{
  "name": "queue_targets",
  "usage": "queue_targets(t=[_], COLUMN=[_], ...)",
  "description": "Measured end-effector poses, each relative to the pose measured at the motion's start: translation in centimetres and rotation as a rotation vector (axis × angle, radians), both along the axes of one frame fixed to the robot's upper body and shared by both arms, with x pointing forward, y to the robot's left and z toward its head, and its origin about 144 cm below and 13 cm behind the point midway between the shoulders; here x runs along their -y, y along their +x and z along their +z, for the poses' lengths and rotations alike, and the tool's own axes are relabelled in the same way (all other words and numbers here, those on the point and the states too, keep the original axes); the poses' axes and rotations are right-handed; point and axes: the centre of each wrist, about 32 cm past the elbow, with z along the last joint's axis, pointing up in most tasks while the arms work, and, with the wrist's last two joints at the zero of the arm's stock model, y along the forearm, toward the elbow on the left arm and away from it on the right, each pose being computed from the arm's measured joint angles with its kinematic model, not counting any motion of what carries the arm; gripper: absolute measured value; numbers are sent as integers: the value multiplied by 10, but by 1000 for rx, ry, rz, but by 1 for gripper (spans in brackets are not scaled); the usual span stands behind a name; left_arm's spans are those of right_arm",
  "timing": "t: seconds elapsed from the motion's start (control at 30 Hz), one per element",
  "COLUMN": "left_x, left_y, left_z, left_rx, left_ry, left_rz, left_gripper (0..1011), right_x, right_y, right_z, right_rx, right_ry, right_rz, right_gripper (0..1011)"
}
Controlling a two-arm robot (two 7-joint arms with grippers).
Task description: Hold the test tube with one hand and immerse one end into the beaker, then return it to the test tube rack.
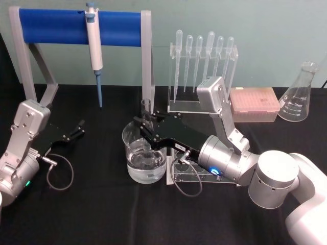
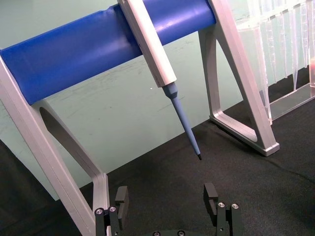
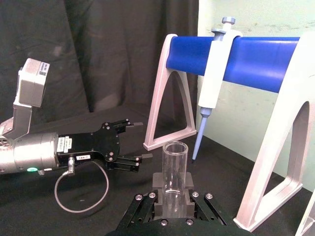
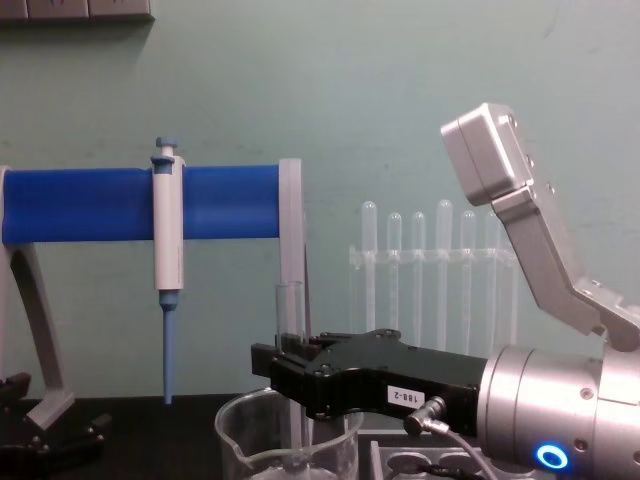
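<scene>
The test tube stands upright over the beaker, which is partly filled with water. My right gripper is shut on the tube's middle. The chest view shows the test tube passing through the right gripper down inside the beaker, its lower end near the water. In the right wrist view the test tube sits between the fingers of the right gripper. My left gripper is open above the table at the left, holding nothing; the left gripper faces the stand.
A blue-barred stand with a hanging pipette is behind the beaker. A rack of plastic pipettes, a pink tip box and a conical flask line the back right. A clear tube rack lies under my right arm.
</scene>
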Motion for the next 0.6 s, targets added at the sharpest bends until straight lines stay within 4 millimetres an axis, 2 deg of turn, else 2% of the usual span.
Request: queue_targets(t=[0.6], left_x=[0], left_y=[0], left_z=[0], left_rx=[0], left_ry=[0], left_rz=[0], left_gripper=[1000], right_x=[0], right_y=[0], right_z=[0], right_rx=[0], right_ry=[0], right_rz=[0], right_gripper=[228])
